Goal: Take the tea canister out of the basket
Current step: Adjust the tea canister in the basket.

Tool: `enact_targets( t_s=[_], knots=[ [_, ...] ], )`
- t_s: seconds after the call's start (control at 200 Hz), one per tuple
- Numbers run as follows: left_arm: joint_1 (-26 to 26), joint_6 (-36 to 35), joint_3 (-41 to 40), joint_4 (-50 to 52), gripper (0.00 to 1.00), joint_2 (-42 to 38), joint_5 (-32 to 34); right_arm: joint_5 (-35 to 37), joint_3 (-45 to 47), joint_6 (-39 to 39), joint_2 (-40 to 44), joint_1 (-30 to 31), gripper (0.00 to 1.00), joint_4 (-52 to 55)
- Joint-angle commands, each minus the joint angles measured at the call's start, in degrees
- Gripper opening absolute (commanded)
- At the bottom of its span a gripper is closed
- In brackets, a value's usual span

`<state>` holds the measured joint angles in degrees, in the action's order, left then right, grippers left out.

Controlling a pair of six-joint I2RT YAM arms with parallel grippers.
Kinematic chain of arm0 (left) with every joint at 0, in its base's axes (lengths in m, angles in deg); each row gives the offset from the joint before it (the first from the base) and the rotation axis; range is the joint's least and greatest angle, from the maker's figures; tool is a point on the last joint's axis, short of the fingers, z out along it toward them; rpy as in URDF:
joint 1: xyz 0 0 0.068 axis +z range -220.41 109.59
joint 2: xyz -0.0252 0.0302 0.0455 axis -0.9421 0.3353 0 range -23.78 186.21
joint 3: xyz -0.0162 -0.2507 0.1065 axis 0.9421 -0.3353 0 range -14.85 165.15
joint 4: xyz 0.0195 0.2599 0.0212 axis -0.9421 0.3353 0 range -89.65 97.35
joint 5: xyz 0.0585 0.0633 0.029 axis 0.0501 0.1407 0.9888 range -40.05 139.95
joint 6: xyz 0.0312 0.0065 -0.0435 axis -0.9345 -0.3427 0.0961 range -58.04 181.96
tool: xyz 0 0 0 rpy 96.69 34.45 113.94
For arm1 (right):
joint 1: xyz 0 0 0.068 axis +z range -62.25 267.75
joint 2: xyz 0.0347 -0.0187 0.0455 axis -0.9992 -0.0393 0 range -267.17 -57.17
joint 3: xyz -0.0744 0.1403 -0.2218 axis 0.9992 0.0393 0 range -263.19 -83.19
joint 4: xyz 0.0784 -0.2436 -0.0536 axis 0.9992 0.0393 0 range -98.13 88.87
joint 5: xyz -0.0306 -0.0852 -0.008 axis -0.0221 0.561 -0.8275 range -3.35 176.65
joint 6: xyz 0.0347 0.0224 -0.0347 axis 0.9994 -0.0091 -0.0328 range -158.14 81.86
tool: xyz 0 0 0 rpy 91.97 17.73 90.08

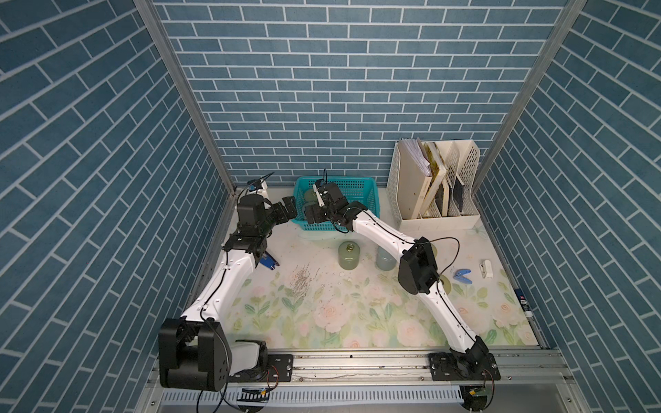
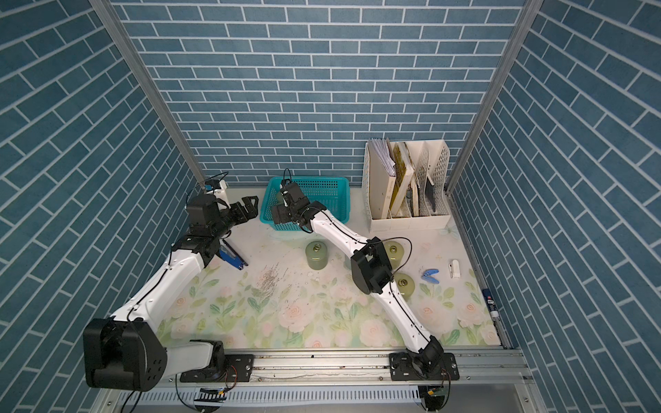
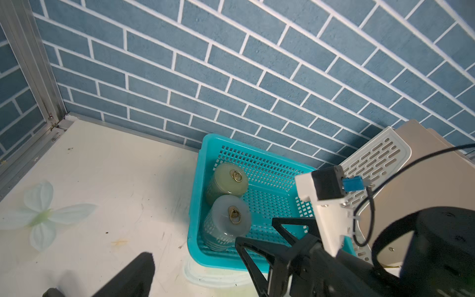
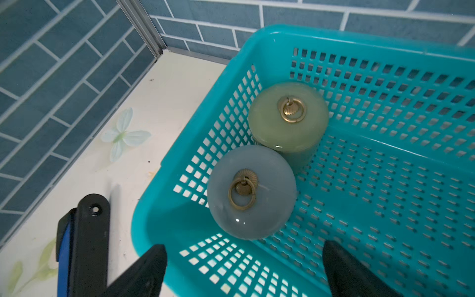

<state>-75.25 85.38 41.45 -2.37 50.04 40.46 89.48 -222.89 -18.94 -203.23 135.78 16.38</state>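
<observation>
Two lidded tins, the grey-blue tea canister point(image 4: 252, 195) and the green tea canister point(image 4: 288, 115), stand upright just beside each other inside the teal basket point(image 4: 282, 33), at its end nearest the left arm. The right gripper point(image 4: 244, 246) hangs over the basket near the grey-blue one, jaws spread wide and empty. The left gripper point(image 2: 253, 206), also parted and empty, sits just outside the basket's wall.

My right tool point(image 1: 312, 214) hangs over the left end of the teal basket point(image 1: 357, 186), where a tea canister point(image 1: 309, 196) peeks out. My left tool point(image 1: 288, 209) sits just outside that end. A green canister point(image 1: 348, 255) stands on the floral desk point(image 1: 322, 314).
</observation>
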Motion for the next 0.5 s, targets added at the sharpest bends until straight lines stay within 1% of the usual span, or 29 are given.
enact_targets(
  t_s=[0.0, 0.125, 0.3, 0.495],
  knots=[
    [0.27, 0.68, -1.95, -1.81, 1.0, -0.64, -3.0, 1.32, -3.98, -0.42, -3.0, -0.13, 0.98, -2.61],
    [0.18, 1.82, -3.7, -3.65, 1.0, -0.39, -4.82, 1.48, -4.8, 1.0, -5.01, 0.01, 0.97, -5.04],
    [0.1, 1.39, -4.28, -3.57, 1.0, -0.89, -4.39, 1.76, -6.92, 0.94, -8.33, 0.04, 0.97, -7.28],
    [0.13, 1.17, -4.72, -3.99, 1.0, -2.03, -3.56, 2.91, -7.08, 0.47, -9.74, 0.23, 0.96, -8.77]
  ],
)
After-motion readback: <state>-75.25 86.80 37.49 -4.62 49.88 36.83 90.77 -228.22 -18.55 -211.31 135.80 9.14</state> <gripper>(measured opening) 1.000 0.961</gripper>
